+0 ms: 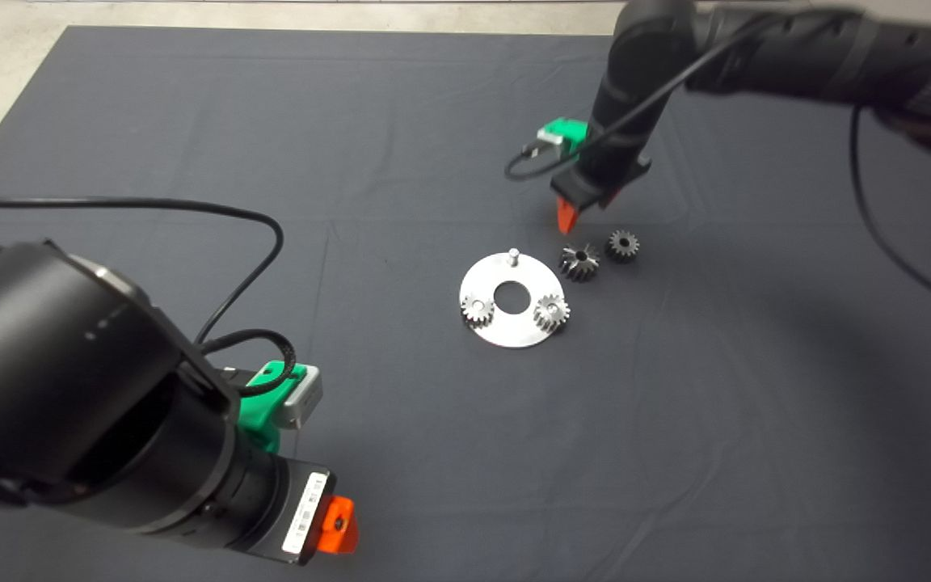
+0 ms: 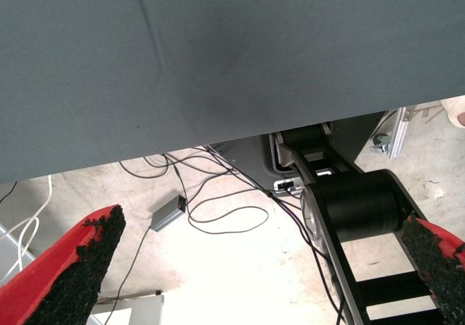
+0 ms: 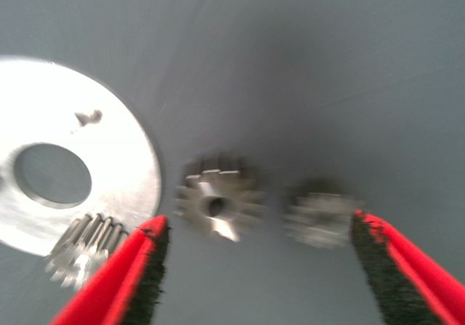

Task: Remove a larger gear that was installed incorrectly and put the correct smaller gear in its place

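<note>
The left claw (image 1: 334,525) sat parked at the lower left edge of the head view, mostly hidden behind its own black arm; its wrist view showed the fingers (image 2: 69,270) spread wide over the mat's edge, with cables (image 2: 218,209) on the floor beyond. In the middle of the tabletop's dark mat (image 1: 191,121) lay a round steel plate (image 1: 514,333) carrying two small fine-toothed gears (image 1: 478,309) and one bare pin (image 1: 514,255). Just right of the plate, off it, lay the larger gear (image 1: 579,262), and beside that the smaller gear (image 1: 621,244), blurred in the right wrist view. The right claw (image 1: 569,217) hung above them, fingers (image 3: 116,281) apart and holding nothing, its body largely covered by the arm.
</note>
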### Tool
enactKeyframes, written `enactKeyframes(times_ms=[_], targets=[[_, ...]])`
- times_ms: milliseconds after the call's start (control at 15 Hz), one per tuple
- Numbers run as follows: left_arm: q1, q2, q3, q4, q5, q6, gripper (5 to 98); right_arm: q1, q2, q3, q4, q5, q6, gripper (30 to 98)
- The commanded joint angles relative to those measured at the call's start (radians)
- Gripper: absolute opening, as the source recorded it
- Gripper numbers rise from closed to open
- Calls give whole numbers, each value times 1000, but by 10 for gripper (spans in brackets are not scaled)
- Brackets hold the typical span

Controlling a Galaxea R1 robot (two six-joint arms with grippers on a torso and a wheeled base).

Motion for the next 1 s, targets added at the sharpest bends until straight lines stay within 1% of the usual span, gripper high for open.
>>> enactKeyframes(times_ms=[0, 67, 133, 267, 333, 467, 533, 600, 733, 867, 933], targets=[[-18, -1, 17, -17, -3, -6, 981, 91, -102, 17, 70, -103, -6, 681], [-18, -1, 17, -17, -3, -6, 981, 91, -133, 19, 74, -103, -6, 682], [-18, -1, 17, -16, -3, -6, 981, 91, -167, 48, 74, -103, -6, 684], [-18, -1, 17, -17, -3, -6, 981, 86, -219, 113, 74, -102, 1, 727], [-18, -1, 17, -16, -3, -6, 981, 77, -234, 137, 74, -101, 2, 728], [-18, -1, 17, -18, -3, -6, 981, 40, -275, 215, 74, -103, 10, 768], [-18, -1, 17, -16, -4, -6, 981, 32, -298, 243, 74, -101, 25, 774], [-18, -1, 17, -18, -4, -6, 981, 25, -309, 261, 70, -101, 43, 774], [-18, 1, 17, -18, -3, -6, 981, 13, -319, 279, 71, -101, 57, 825], [-18, 1, 17, -17, -3, -6, 981, -14, -320, 279, 70, -100, 78, 831], [-18, 1, 17, -18, -3, -6, 981, -28, -322, 279, 70, -101, 80, 871]])
